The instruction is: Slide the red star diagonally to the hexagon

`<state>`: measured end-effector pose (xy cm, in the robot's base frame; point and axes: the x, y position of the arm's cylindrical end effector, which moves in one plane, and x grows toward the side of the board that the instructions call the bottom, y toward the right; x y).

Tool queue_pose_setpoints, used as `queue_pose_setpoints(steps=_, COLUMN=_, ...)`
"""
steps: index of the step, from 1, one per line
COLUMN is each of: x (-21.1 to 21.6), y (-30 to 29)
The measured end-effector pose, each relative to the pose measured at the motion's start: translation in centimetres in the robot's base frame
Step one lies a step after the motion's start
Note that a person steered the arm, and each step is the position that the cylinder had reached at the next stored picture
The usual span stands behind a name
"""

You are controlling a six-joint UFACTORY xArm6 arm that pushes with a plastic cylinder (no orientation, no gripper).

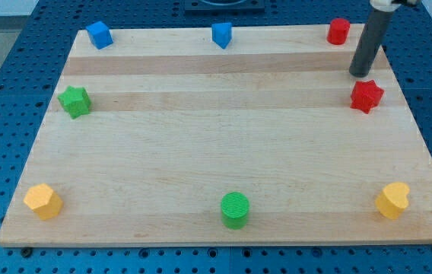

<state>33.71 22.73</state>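
The red star [366, 96] lies near the board's right edge, in the upper part of the view. The yellow hexagon [42, 201] lies at the board's bottom left corner. My tip [361, 74] stands just above the red star, slightly to its left, with a small gap between them. The dark rod rises from it to the view's top right.
A red cylinder [338, 31] lies at the top right, a blue block [221, 34] at top centre, a blue cube [99, 34] at top left. A green star [74, 100] lies at the left, a green cylinder [235, 210] at bottom centre, a yellow heart [392, 200] at bottom right.
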Motion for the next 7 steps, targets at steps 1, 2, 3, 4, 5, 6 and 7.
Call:
queue_pose_setpoints(steps=1, x=2.1, y=-1.1)
queue_pose_setpoints(steps=2, x=3.7, y=-1.1)
queue_pose_setpoints(steps=3, x=3.6, y=-1.2)
queue_pose_setpoints(steps=4, x=0.9, y=-3.0)
queue_pose_setpoints(steps=5, x=-1.9, y=-1.5)
queue_pose_setpoints(steps=6, x=-1.9, y=2.1)
queue_pose_setpoints(steps=7, x=-1.9, y=4.0)
